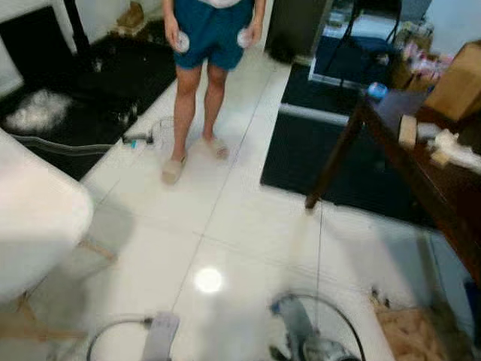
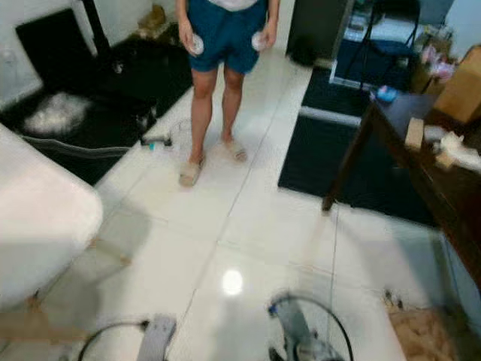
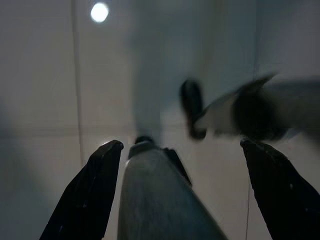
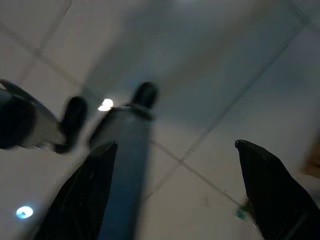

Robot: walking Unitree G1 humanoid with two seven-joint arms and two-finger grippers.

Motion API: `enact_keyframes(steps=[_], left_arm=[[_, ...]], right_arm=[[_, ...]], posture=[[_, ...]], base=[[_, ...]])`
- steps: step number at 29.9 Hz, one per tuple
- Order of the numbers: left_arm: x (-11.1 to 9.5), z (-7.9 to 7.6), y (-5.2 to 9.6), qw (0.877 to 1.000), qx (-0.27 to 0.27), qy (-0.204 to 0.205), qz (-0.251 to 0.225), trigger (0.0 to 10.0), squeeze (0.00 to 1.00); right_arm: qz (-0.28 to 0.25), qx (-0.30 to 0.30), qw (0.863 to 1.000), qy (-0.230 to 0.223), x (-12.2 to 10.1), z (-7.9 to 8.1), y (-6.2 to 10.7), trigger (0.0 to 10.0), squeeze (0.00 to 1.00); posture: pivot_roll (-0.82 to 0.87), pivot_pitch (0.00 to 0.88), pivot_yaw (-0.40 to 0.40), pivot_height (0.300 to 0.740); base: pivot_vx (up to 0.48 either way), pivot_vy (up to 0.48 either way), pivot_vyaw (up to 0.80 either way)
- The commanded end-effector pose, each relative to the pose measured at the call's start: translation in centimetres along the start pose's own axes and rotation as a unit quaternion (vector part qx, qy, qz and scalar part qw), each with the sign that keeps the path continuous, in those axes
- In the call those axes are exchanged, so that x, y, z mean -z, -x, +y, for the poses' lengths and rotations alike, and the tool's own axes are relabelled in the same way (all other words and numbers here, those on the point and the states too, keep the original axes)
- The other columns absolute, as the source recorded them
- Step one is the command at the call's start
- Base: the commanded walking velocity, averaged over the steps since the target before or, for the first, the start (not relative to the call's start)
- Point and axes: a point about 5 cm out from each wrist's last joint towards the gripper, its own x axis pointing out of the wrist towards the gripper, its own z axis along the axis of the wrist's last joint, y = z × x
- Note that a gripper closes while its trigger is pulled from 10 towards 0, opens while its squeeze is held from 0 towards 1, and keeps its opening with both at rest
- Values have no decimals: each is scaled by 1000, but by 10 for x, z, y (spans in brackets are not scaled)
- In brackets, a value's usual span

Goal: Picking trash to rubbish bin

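A clear plastic item with a dark piece [image 1: 146,137] lies on the white tile floor beside the feet of a person [image 1: 203,90] standing ahead. The person holds a small round pale thing in each hand [image 1: 182,41]. A white crumpled heap [image 1: 37,111] rests on the black mat at the far left. My two silver arms hang low at the bottom edge, the left arm [image 1: 160,335] and the right arm [image 1: 304,338]. In the wrist views the left gripper [image 3: 181,145] and the right gripper [image 4: 176,145] are both open over bare tiles, holding nothing.
A white chair [image 1: 37,218] stands close at my left. A dark wooden table [image 1: 428,177] with boxes and small items runs along the right, its leg near a black mat [image 1: 301,158]. A brown patch [image 1: 409,331] lies at the bottom right.
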Motion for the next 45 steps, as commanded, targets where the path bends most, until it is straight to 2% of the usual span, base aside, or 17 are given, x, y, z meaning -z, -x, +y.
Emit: enact_keyframes(steps=[1, 23, 25, 26, 29, 30, 31, 32, 33, 35, 37, 39, 40, 41, 42, 44, 45], left_arm=[[13, -6, 1, 1000, 7, 5, 20, 10000, 0], [13, -8, 1, 1000, 7, 7, 18, 10000, 0], [12, -6, 1, 1000, 5, 9, 14, 10000, 0], [11, -4, 1, 1000, 1, 14, 8, 10000, 0], [6, 2, 3, 1000, -8, 16, -11, 10000, 0], [6, 2, 3, 1000, -8, 16, -11, 10000, 0], [2, 5, 3, 1000, -13, 18, -21, 10000, 0], [-8, 11, 3, 999, -22, 18, -45, 10000, 0], [-8, 11, 3, 999, -22, 18, -45, 10000, 0], [-24, 21, 5, 996, -37, 19, -81, 10000, 0], [-54, 38, 10, 988, -55, 13, -145, 10000, 0], [-88, 51, 19, 973, -66, -5, -220, 10000, 0], [-88, 51, 19, 973, -66, -5, -220, 10000, 0], [-106, 55, 24, 964, -65, -14, -258, 10000, 0], [-106, 55, 24, 964, -65, -14, -258, 10000, 0], [-131, 58, 32, 948, -54, -29, -312, 10000, 0], [-131, 58, 32, 948, -54, -29, -312, 10000, 0]], right_arm=[[11, -4, 1000, 4, 6, 3, 0, 10000, 0], [3, -15, 1000, 1, -1, 2, 0, 10000, 0], [-34, -101, 994, -32, -17, 14, 0, 10000, 0], [-63, -181, 980, -50, -32, 25, 1, 10000, 0], [-128, -325, 935, -62, -67, 40, 10, 10000, 0], [-128, -325, 935, -62, -67, 40, 10, 10000, 0], [-150, -351, 922, -64, -78, 41, 14, 10000, 0], [-194, -376, 903, -70, -99, 41, 20, 10000, 0], [-194, -376, 903, -70, -99, 41, 20, 10000, 0], [-257, -388, 881, -84, -129, 37, 30, 10000, 0], [-340, -384, 847, -138, -165, 24, 44, 10000, 0], [-401, -414, 801, -164, -193, 13, 63, 10000, 0], [-401, -414, 801, -164, -193, 13, 63, 10000, 0], [-423, -436, 778, -162, -202, 10, 71, 10000, 0], [-423, -436, 778, -162, -202, 10, 71, 10000, 0], [-450, -474, 741, -151, -213, 6, 85, 10000, 0], [-450, -474, 741, -151, -213, 6, 85, 10000, 0]], posture=[[179, 76, -82, 740], [186, 87, -86, 740], [186, 87, -86, 740], [188, 92, -82, 740], [184, 96, -81, 740], [184, 96, -81, 740], [183, 98, -81, 740], [183, 98, -81, 740], [183, 98, -81, 740], [183, 98, -81, 740], [183, 98, -81, 740], [183, 98, -81, 740], [183, 98, -81, 740], [205, 111, -86, 740], [205, 111, -86, 740], [212, 111, -86, 740], [212, 111, -86, 740]], base=[[337, 0, -781], [339, 0, -781], [339, 0, -781], [341, 0, -781], [338, 0, -781], [337, 0, -781], [337, 0, -788], [337, 0, -788], [337, 0, -788], [337, 0, -788], [339, 0, -788], [349, 0, -794], [349, 0, -800], [345, 0, -800], [345, 0, -800], [349, 0, -800], [352, 0, -800]])
